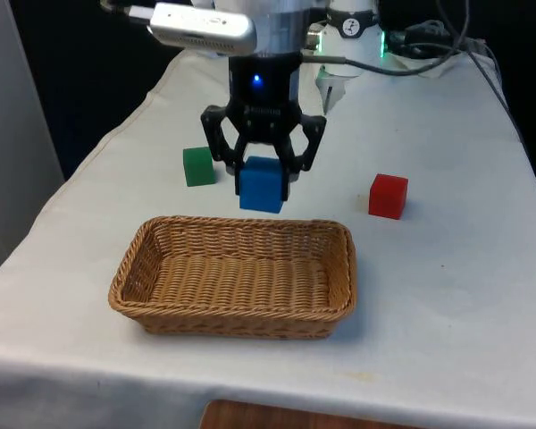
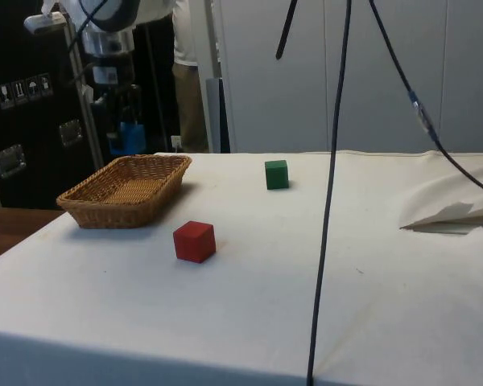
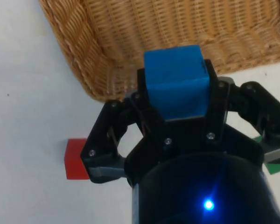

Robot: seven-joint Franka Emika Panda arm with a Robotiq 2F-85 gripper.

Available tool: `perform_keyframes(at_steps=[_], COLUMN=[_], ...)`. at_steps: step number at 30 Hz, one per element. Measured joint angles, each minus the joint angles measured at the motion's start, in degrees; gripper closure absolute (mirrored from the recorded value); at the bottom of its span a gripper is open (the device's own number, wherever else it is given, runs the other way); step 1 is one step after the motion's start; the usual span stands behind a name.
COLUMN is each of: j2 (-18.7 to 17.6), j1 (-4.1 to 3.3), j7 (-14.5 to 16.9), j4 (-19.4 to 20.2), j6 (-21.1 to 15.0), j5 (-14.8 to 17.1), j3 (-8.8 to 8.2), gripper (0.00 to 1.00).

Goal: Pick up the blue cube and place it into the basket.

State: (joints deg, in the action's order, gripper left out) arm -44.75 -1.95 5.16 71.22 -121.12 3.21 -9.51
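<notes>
White-clothed table [image 1: 464, 295], bearing one basket and two loose cubes; a third cube is carried above it.

Wicker basket [image 1: 237, 317] [image 2: 105, 211] [image 3: 84, 60], one: shallow, rectangular, light brown weave, lying near the table's front edge, towards the front view's left of centre. Nothing lies inside it.

Gripper [image 1: 262, 170] [image 2: 129, 129] [image 3: 177, 105], one: black, two-fingered, pointing downward, its fingers clamped on opposite faces of the blue cube. It hangs in the air above the basket, clear of the cloth.

Cubes, three in all: one blue, one green, one red, of similar build.

Blue cube [image 1: 262, 185] [image 2: 131, 137] [image 3: 177, 81], one: solid, matt, evenly bright blue, with slightly rounded edges and no markings. It is held off the table between the fingers, only its lowest part protruding below them. In the wrist view it overlaps the basket's rim and the cloth beside it; it is already above the basket.

Green cube [image 1: 198, 166] [image 2: 277, 174], one: resting on the cloth behind the basket, on the front view's left of the gripper and near it.

Red cube [image 1: 388, 196] [image 2: 195, 241] [image 3: 75, 159], one: resting on the cloth towards the front view's right, beyond the basket's far right corner and apart from it.
</notes>
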Motion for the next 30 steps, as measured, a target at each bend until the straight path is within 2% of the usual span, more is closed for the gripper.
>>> perform_keyframes(at_steps=[9,23,30], j2=[-2.64,-6.99,-8.19], j1=[-0.63,-0.86,-0.80], j7=[-1.55,-2.86,-2.86], j4=[-0.11,-0.11,-0.11], j6=[-4.01,-9.45,-10.37], j5=[0.00,0.00,0.17], j3=[0.23,0.69,0.74], gripper=[1.00,1.00,1.00])
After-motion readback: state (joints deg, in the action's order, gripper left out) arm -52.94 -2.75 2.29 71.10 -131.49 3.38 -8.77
